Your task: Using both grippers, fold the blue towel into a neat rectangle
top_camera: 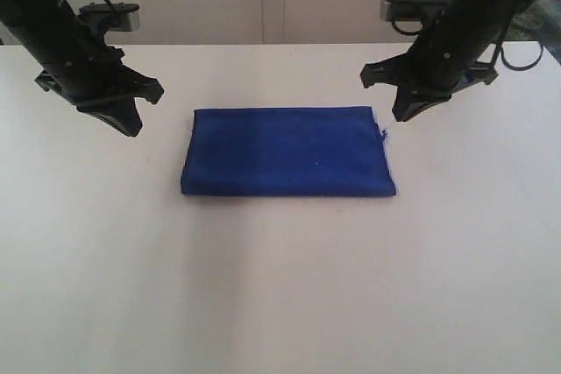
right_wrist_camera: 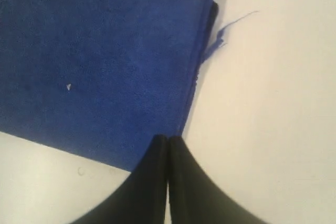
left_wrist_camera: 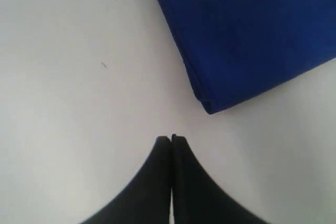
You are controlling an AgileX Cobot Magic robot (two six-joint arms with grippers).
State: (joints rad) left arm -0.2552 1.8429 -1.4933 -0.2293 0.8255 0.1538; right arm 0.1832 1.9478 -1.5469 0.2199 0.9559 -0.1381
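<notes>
On white table (top_camera: pixel 280 304), blue towel (top_camera: pixel 285 151)

The left gripper (left_wrist_camera: pixel 171 138) is closed, its black pointed jaws pressed together tip to tip with nothing between them, held over the bare white table (left_wrist_camera: pixel 63 145). Near the tips but apart from them lies a corner of the blue towel (left_wrist_camera: pixel 252 30), flat on the table. Stacked layers show along the towel's edge at that corner. A tiny dark speck (left_wrist_camera: pixel 104 65) sits on the table beside the towel.
</notes>
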